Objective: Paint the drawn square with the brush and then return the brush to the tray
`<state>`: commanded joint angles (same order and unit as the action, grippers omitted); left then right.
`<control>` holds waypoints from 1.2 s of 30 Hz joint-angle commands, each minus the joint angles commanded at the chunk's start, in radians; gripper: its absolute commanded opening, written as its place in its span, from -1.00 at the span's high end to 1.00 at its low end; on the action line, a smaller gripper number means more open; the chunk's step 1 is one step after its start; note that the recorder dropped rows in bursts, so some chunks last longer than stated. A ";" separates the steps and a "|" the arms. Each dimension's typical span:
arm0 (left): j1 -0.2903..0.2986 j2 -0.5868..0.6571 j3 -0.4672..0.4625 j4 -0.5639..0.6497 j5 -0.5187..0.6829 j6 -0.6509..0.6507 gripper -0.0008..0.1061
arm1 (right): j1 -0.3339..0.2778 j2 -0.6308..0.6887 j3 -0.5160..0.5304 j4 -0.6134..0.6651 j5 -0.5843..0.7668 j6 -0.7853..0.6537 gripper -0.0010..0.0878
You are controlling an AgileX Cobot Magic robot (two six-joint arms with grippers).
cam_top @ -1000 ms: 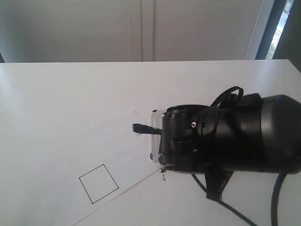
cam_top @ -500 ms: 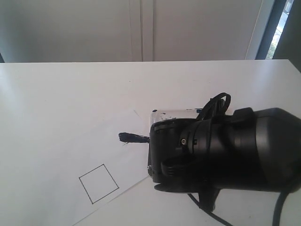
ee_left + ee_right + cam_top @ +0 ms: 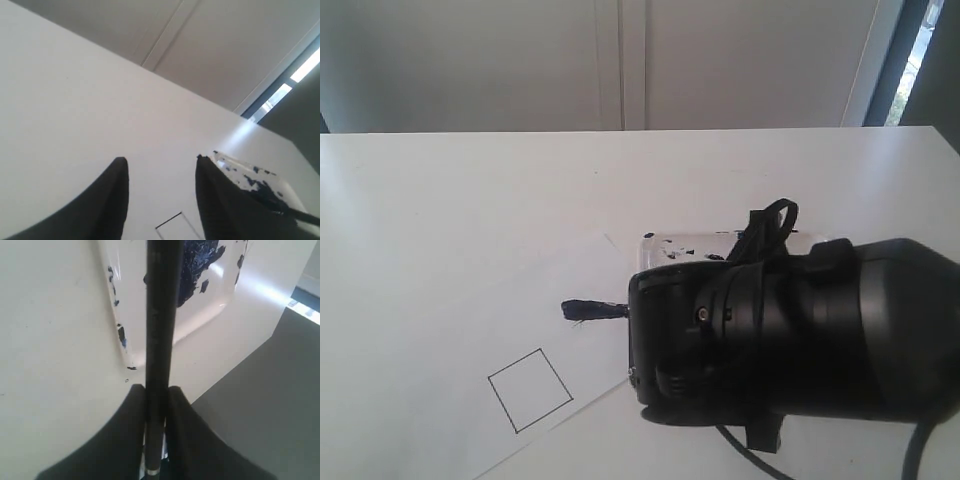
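The right pincer (image 3: pixel 156 392) pinched the brush (image 3: pixel 161 315) by its handle. The tray (image 3: pixel 130 300) lay just under the shaft ahead. Farther out, the paint-dark tip hung over white paper (image 3: pixel 470 330); the drawn square (image 3: pixel 530 390) lay blank beyond, off to one side.

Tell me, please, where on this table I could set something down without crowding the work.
Bare table runs along the far edge, behind the tray, and across the whole left side beyond the paper sheet. The near right is crowded: the right arm fills it, holding the brush over the sheet, short of the drawn square.
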<state>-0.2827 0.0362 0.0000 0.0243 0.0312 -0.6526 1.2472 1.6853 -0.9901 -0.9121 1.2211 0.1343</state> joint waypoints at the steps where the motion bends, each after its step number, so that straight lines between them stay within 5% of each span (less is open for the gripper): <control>1: 0.000 0.015 0.000 0.000 0.004 0.006 0.09 | 0.001 0.008 -0.013 -0.002 0.000 0.000 0.98; 10: 0.000 0.288 -0.132 0.000 0.032 0.120 0.09 | 0.003 0.115 -0.158 -0.005 0.000 -0.082 0.98; 19: 0.000 0.729 -0.303 0.000 0.019 0.159 0.09 | 0.003 0.170 -0.188 -0.031 0.000 -0.111 0.98; 24: -0.049 0.957 -0.369 0.000 -0.022 0.163 0.09 | 0.003 0.184 -0.188 -0.031 0.000 -0.113 0.98; 30: -0.111 1.118 -0.415 0.000 -0.071 0.157 0.09 | 0.005 0.209 -0.188 -0.046 0.000 -0.113 0.98; 36: -0.114 1.234 -0.422 0.000 -0.115 0.155 0.09 | 0.025 0.241 -0.188 -0.088 0.000 -0.118 0.98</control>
<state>-0.3962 1.2701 -0.4222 0.0243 -0.0841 -0.4976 1.2726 1.9267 -1.1776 -0.9999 1.2211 0.0168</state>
